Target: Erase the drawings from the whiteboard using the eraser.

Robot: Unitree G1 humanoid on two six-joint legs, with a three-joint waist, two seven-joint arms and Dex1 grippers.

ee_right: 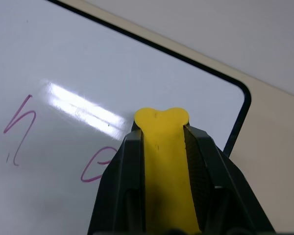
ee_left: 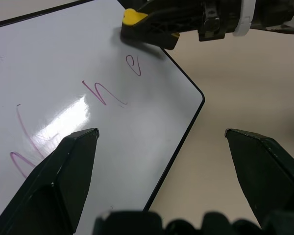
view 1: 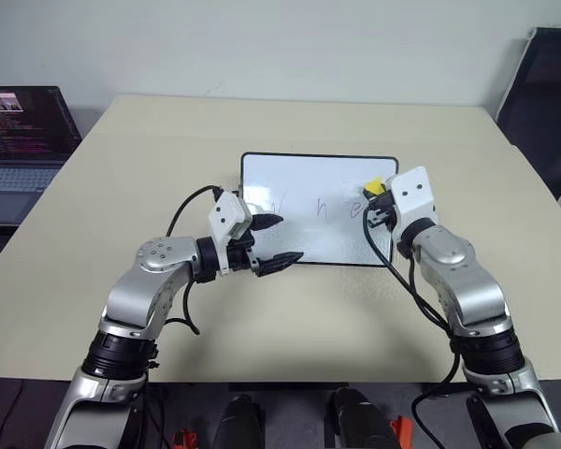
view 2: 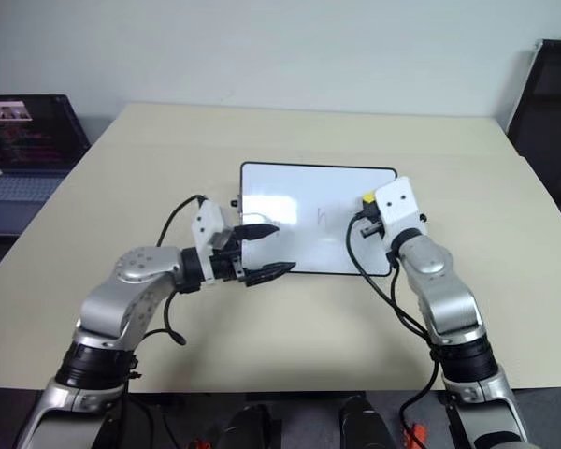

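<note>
**Eraser sits over the "e"; the wipe runs back along the board's long axis**

Take the whiteboard [view 1: 304, 187] as your landmark and read it from its left end to its right. At the left end your left gripper [view 1: 279, 239] hangs over the near corner with its two black fingers spread wide and nothing between them, one over the white surface and one just past the near edge above the table [view 1: 150, 159]. The drawings [ee_left: 95, 93] lie in a row along the board's length: a large "N" at the left end, an "h" near the middle, an "e" towards the right end.

At the right end your right gripper [ee_right: 161, 147] is clenched on the yellow eraser [ee_right: 162, 142], whose tip pokes out beyond the fingers right beside the "e". Whether it touches the surface, you cannot tell.

So the right arm is plainly the nearer one. The marks extend leftward from the eraser, and your stroke probably needs to follow that line. Watch the left gripper at the far end of it.
</note>
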